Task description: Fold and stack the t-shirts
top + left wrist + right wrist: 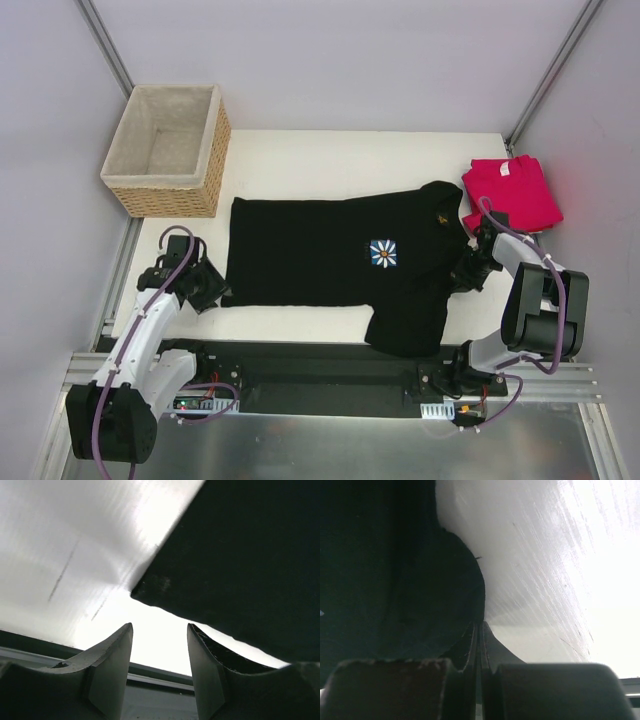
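Note:
A black t-shirt (330,255) with a blue square daisy print (383,252) lies spread flat on the white table (340,160). At the back right lies a folded pinkish-red t-shirt (512,192). My left gripper (212,290) sits at the black shirt's near-left corner (142,587). It (160,626) is open, the corner lies just ahead of its fingertips, and nothing is between them. My right gripper (466,270) is at the shirt's right edge. Its jaws (480,625) are shut, with the black cloth's edge (470,580) running into the tips.
A woven wicker basket (170,200) with pale lining stands at the back left of the table. A black rail (320,375) with the arm bases runs along the near edge. Metal frame posts rise at both back corners.

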`<control>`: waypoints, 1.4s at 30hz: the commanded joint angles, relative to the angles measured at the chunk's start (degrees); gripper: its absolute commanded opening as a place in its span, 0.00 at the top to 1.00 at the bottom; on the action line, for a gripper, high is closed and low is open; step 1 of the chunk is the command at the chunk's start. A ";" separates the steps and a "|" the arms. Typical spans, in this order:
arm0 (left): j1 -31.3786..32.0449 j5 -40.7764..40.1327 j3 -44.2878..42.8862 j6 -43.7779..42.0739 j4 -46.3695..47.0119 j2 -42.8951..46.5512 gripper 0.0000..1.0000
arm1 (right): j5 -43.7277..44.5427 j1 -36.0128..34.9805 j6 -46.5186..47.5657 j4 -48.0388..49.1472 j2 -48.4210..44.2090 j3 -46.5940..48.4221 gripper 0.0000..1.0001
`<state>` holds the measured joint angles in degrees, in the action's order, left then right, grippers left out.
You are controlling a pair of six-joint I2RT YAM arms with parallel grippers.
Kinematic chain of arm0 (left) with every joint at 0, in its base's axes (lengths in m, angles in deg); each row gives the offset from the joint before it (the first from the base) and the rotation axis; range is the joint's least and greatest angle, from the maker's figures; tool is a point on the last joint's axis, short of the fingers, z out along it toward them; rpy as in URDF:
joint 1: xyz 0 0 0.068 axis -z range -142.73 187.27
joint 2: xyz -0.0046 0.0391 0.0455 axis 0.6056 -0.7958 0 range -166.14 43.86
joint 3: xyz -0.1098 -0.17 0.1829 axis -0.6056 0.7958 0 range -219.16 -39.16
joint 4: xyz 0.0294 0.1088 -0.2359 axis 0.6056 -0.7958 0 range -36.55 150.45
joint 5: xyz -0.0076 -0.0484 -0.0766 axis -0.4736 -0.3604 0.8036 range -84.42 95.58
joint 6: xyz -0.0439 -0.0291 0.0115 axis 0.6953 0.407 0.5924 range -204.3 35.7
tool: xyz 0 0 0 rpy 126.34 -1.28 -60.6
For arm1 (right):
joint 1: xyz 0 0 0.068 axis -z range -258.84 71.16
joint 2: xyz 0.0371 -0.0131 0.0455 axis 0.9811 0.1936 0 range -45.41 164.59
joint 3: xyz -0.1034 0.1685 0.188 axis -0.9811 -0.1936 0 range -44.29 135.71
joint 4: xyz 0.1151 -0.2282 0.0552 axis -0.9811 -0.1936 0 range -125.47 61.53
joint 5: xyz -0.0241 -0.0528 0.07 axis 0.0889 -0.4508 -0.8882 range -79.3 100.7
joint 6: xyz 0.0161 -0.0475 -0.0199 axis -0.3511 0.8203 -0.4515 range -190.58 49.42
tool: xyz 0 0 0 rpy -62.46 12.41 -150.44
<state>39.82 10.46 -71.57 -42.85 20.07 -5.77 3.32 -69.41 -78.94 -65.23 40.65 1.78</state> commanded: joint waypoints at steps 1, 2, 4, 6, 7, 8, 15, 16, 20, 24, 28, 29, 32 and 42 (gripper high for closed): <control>-0.26 -6.55 1.11 2.32 0.56 -1.17 0.53 | -0.53 -0.38 0.36 -0.69 -2.56 2.01 0.99; -0.26 -6.99 1.46 2.32 1.09 -1.61 0.53 | -0.45 -0.38 0.54 -1.04 -2.65 2.36 1.00; -0.26 -7.35 2.43 2.06 2.84 -3.10 0.54 | -0.09 -0.38 0.71 -1.39 -3.00 2.54 1.00; -0.26 -7.43 3.48 2.05 3.99 -4.68 0.54 | 0.25 -0.47 0.89 -1.83 -3.27 2.89 1.00; -0.26 -7.43 3.92 2.05 5.21 -5.13 0.54 | 0.26 -0.38 0.98 -1.83 -3.36 2.80 1.00; -0.26 -7.35 4.27 1.97 6.18 -5.91 0.54 | 0.34 -0.47 0.98 -1.92 -3.44 2.98 1.00; -0.26 -2.96 7.79 1.26 14.53 -8.29 0.55 | 0.43 -0.47 1.15 -2.01 -3.44 2.89 1.00; -0.26 -2.26 7.97 1.09 15.50 -8.38 0.55 | 0.43 -0.38 1.24 -2.09 -3.36 2.98 1.00; -0.26 1.00 8.67 0.39 19.19 -8.82 0.57 | 0.26 -0.38 1.42 -2.01 -3.18 3.07 1.00; -0.26 1.88 8.58 -0.05 21.04 -9.79 0.68 | -0.01 -0.47 1.33 -1.92 -3.09 2.98 1.00; -0.17 2.58 8.06 -0.76 20.96 -9.70 1.00 | -0.09 -0.38 1.42 -2.01 -3.27 2.98 1.00; -0.26 2.76 7.54 -0.85 20.43 -9.35 1.00 | -0.18 -0.38 1.50 -2.18 -3.36 3.15 0.99; -0.26 1.71 4.39 -1.11 15.96 -7.07 1.00 | 0.43 -0.38 1.85 -3.58 -6.16 4.20 1.00; -0.26 -4.53 -21.72 -8.84 -1.19 1.99 1.00 | 11.16 0.24 8.01 -17.20 -30.42 24.30 0.99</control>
<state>39.84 9.72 -82.91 -46.21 26.12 -4.76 8.53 -69.69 -74.04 -75.72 15.87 15.46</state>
